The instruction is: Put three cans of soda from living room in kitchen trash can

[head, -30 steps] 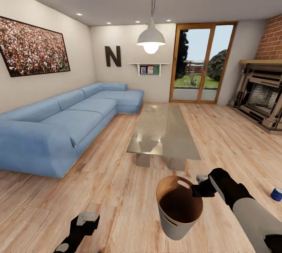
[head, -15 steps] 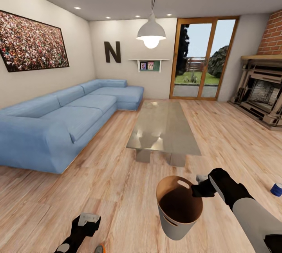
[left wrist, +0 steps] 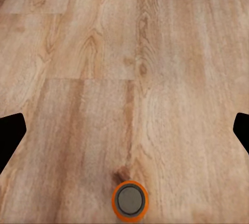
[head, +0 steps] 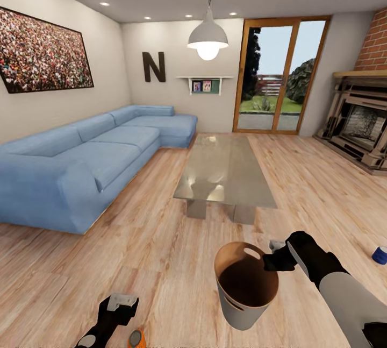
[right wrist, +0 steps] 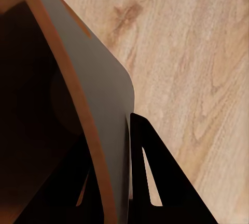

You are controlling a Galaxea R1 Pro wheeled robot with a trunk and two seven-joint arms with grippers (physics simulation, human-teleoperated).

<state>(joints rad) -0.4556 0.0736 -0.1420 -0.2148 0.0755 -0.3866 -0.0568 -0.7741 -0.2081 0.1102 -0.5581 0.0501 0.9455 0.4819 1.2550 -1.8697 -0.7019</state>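
Living room, inspected left to right from the glass-topped coffee table (head: 226, 176). Blue corner sofa (head: 80, 160) left of the table, along the wall. Left gripper (left wrist: 124, 130) well above the wood floor (head: 161, 251), fingers spread wide apart, nothing between them. Orange soda can (head: 136, 339) upright on the floor below that gripper, nearer than the table. Grey trash can (head: 244, 286) in front of the table, tilted, tan inside; right gripper (head: 271, 261) clamped on its rim, one finger inside, one outside. Blue soda can (head: 379, 254) on the floor far right of the table, below the fireplace (head: 360, 127).
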